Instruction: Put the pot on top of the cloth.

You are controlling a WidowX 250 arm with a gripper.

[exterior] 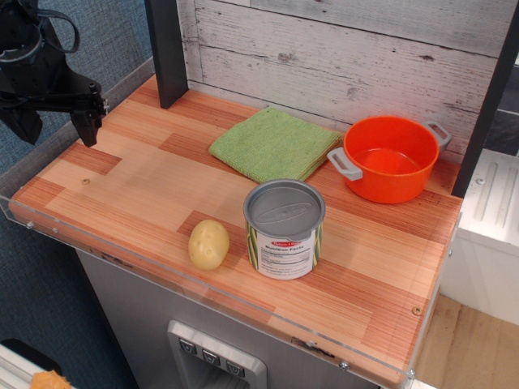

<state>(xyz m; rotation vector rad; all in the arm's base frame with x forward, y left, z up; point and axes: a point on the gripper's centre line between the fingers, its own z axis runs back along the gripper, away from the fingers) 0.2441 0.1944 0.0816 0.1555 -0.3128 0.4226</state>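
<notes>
Gripper [53,127] hangs fingers-down over table's [122,174] left edge, jaws wide, empty. Pot [390,158] sits far right of jaws, touching cloth's [274,144] right edge, not on it.

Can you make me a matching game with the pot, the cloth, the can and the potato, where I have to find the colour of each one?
Things:
1. pot
2. cloth
3. can
4. potato

Colours:
A. pale yellow
B. bright orange
C. silver with a label
D. light green

Right pairs: 1-B, 2-D, 3-C, 4-A.

A hint for checking: the pot sits at the back right of the table, the cloth lies just left of it, and the can and potato stand nearer the front edge.
</notes>
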